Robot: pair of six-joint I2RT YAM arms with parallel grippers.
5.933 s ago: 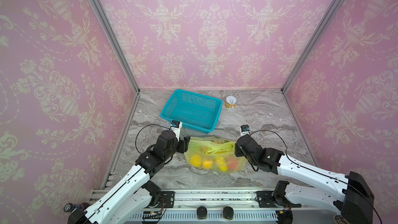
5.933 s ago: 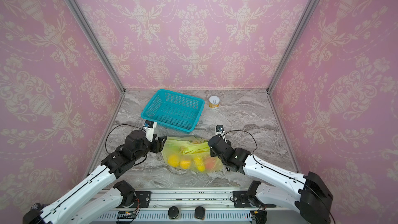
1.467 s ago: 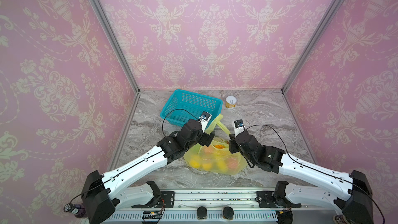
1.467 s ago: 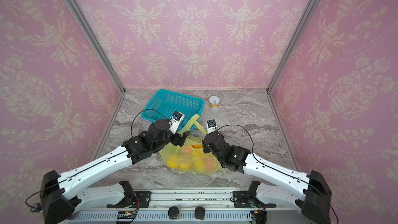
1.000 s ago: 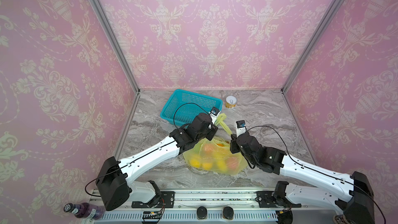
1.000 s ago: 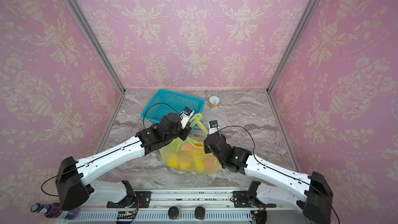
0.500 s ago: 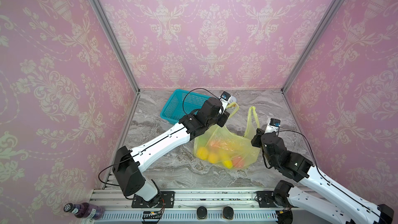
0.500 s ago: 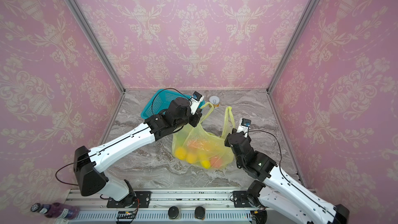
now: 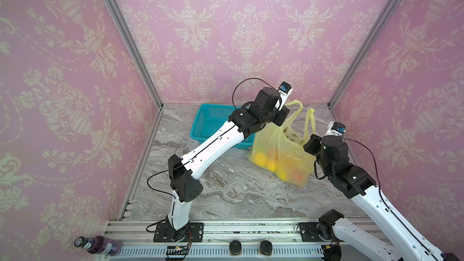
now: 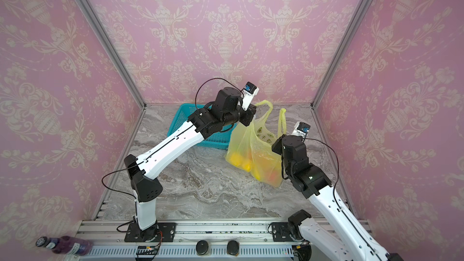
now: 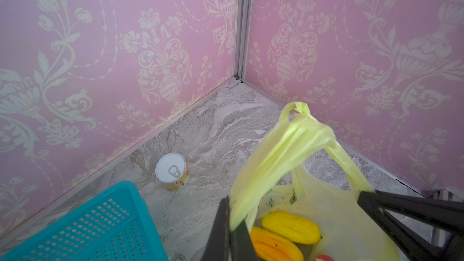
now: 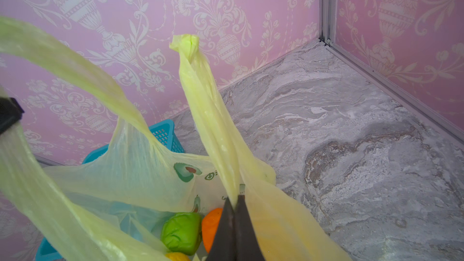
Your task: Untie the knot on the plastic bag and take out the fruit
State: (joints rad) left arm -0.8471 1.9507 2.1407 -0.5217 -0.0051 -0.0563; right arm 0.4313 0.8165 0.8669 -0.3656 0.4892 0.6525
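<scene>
The left claw (image 11: 229,224) is clamping shut on 1 loop handle (image 11: 283,141) of the plastic bag (image 9: 288,151). The right claw (image 12: 234,212) is pinching the other handle (image 12: 200,91).

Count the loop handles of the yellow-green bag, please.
2. One handle is pinched in the shut left gripper, the other handle in the shut right gripper; both rise apart. None seems hidden.

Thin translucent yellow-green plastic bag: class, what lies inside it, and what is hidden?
Inside the yellow-green plastic bag: a yellow oblong fruit, an orange oblong one and a green fruit. Plastic folds cover the rest; the count is unclear.
</scene>
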